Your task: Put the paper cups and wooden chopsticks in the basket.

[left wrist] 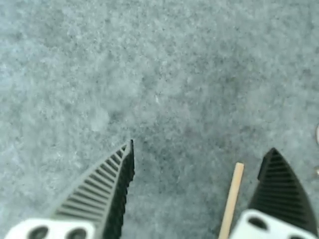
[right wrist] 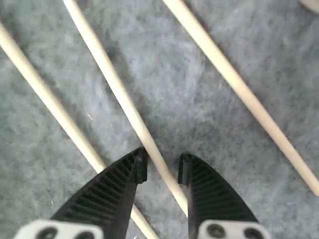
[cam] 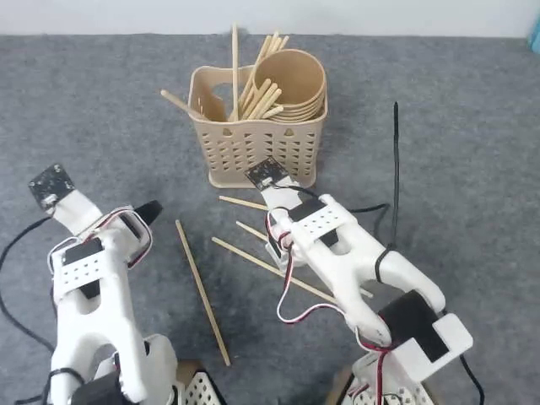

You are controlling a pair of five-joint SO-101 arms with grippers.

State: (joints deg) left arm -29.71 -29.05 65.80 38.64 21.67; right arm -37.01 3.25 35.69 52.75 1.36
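The worktop [cam: 456,110] is covered edge to edge in a grey, felt-like carpet with a short mottled nap, darker flecks scattered through the lighter grey. Seen close from the left wrist view, the same grey pile [left wrist: 159,74] looks soft and slightly patchy. The right wrist view shows it [right wrist: 199,104] with a few pale specks of lint caught in the fibres. Along the far edge of the carpet runs a plain pale band of wall or board [cam: 270,15]. At the far right corner, a small teal object [cam: 536,34] pokes in at the frame's edge, too cut off to identify. Right of centre, a thin straight black cable on the right arm sticks out over the carpet, pointing away toward the far edge.
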